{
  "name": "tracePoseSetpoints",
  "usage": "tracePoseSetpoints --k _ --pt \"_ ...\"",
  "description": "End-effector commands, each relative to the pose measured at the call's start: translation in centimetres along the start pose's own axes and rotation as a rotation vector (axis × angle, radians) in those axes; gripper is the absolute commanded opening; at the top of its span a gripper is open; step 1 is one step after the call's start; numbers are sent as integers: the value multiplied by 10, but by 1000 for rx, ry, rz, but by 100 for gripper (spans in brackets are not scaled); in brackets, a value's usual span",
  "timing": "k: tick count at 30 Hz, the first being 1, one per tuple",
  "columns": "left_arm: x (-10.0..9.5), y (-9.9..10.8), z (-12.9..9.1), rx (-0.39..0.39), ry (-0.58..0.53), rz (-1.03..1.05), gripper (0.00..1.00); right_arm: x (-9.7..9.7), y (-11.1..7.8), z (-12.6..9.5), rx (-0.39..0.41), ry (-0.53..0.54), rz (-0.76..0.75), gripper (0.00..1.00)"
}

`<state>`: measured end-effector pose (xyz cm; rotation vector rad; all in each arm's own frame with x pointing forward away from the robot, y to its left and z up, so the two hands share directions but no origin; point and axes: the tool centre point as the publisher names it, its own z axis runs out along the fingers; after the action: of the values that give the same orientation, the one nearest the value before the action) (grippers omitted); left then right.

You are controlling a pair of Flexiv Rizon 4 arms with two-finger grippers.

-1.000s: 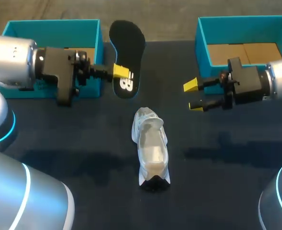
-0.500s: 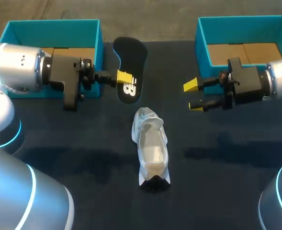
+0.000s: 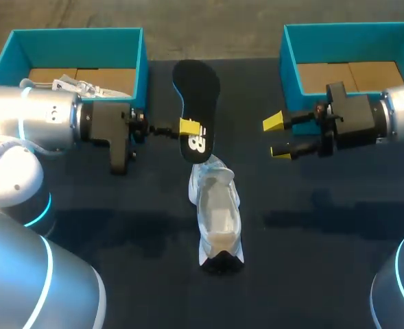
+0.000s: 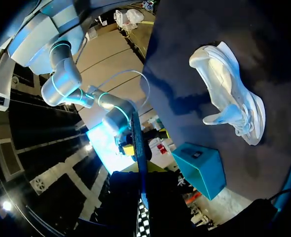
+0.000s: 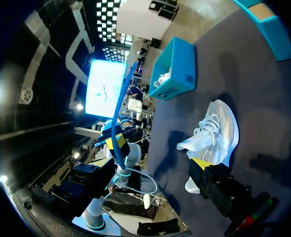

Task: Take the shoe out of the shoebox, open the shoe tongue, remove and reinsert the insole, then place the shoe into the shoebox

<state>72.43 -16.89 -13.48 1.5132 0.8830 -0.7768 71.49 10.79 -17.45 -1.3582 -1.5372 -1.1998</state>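
While the left tool (image 3: 188,127) clamps the insole (image 3: 195,82) above the white shoe (image 3: 217,212), right tool (image 3: 277,137) spread over dark table (image 3: 311,226).

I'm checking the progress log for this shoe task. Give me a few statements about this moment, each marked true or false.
1. The left claw grips the black insole. True.
2. The insole is out of the white shoe. True.
3. The shoe sits inside a teal box. False: it lies on the table, outside both the left box and the right box.
4. The right claw is shut on the shoe. False: the right claw is open, holds nothing and is apart from the shoe.
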Motion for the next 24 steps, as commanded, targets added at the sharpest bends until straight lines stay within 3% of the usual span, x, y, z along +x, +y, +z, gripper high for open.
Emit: tracePoseSetpoints --k 1,15,24 --pt "13 2 9 -3 -30 0 0 0 0 2 -1 -1 1 100" --pt "20 -1 15 -7 -61 -9 0 0 0 2 -1 -1 1 100" --pt "20 -1 15 -7 -61 -9 0 14 26 17 -30 36 46 100"
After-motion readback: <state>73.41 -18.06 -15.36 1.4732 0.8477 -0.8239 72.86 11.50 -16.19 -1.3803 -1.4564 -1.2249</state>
